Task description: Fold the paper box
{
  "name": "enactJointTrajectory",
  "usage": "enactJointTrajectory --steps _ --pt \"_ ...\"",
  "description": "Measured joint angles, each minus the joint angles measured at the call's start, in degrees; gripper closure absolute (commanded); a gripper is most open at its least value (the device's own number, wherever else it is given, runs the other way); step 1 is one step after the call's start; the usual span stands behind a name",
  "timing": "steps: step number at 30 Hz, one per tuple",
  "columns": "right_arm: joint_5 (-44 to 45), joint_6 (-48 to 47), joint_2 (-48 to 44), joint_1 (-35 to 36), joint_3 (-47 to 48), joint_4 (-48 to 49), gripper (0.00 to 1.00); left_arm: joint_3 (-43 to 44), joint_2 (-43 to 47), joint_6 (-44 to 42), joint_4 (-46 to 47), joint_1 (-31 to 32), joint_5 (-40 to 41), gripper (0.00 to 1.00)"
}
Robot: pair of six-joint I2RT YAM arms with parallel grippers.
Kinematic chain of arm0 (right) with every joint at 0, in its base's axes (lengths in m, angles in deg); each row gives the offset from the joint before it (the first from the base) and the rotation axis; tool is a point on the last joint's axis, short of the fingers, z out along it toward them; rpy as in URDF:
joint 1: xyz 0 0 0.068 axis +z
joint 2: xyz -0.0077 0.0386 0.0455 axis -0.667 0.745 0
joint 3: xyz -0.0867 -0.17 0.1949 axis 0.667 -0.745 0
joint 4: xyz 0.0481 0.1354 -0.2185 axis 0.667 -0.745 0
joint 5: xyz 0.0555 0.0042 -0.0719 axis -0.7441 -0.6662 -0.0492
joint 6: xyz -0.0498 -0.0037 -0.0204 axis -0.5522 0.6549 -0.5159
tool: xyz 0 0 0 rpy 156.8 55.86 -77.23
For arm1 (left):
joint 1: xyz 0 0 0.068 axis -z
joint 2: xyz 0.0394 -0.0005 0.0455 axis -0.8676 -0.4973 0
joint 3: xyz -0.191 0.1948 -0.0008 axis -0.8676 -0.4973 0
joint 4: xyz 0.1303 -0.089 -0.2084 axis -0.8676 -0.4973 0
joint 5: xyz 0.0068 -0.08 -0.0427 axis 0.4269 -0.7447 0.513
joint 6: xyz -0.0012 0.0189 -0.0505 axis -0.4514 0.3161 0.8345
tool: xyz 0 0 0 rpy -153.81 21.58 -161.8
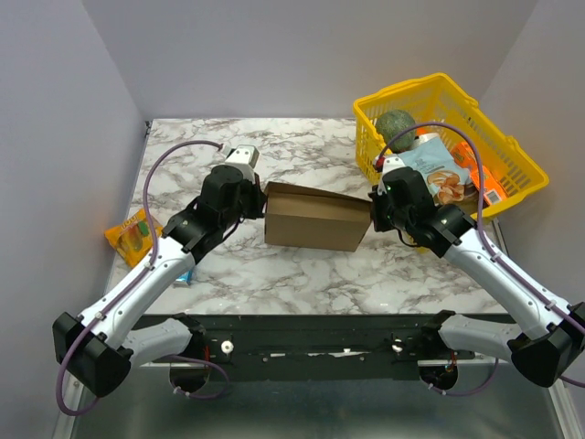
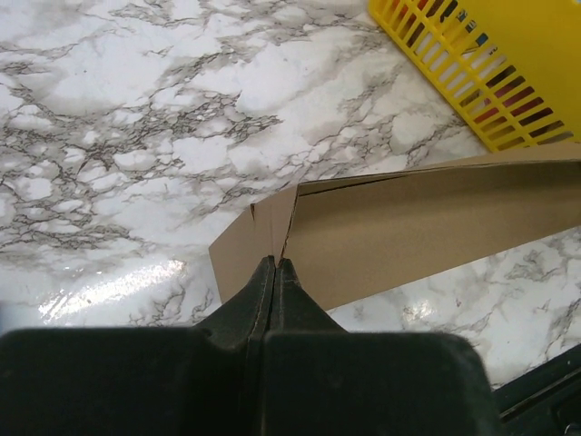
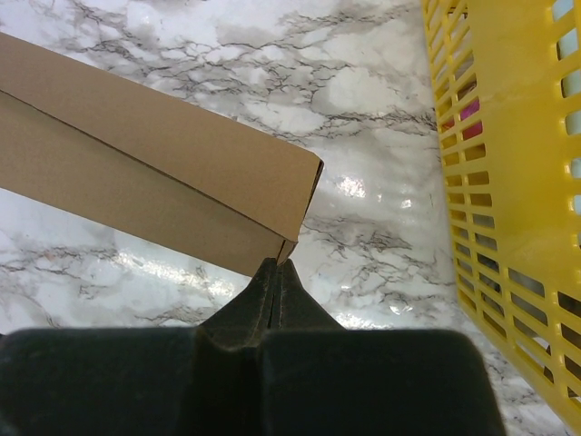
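Observation:
The paper box [image 1: 315, 219] is plain brown cardboard, partly folded, held up above the marble table [image 1: 302, 274] between my two arms. My left gripper [image 1: 262, 203] is shut on its left end. In the left wrist view the closed fingertips [image 2: 275, 263] pinch the cardboard [image 2: 408, 227] at a slit between a small flap and the long panel. My right gripper [image 1: 372, 208] is shut on the right end. In the right wrist view its closed tips [image 3: 280, 265] grip the lower corner of the box [image 3: 154, 173].
A yellow plastic basket [image 1: 512, 151] with a green round item and packets stands at the back right, close to my right arm; it also shows in the wrist views [image 2: 490, 64] [image 3: 508, 182]. An orange packet [image 1: 134, 233] and a small blue-green carton [image 1: 186, 274] lie at the left.

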Motion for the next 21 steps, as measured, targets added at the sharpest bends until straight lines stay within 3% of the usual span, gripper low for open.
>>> enactJointTrajectory --steps 21 --pt "-0.04 -1.38 -0.04 0.02 -0.26 0.66 0.99 -1.05 -3.17 4.68 2.43 -3.98 -5.92 1.00"
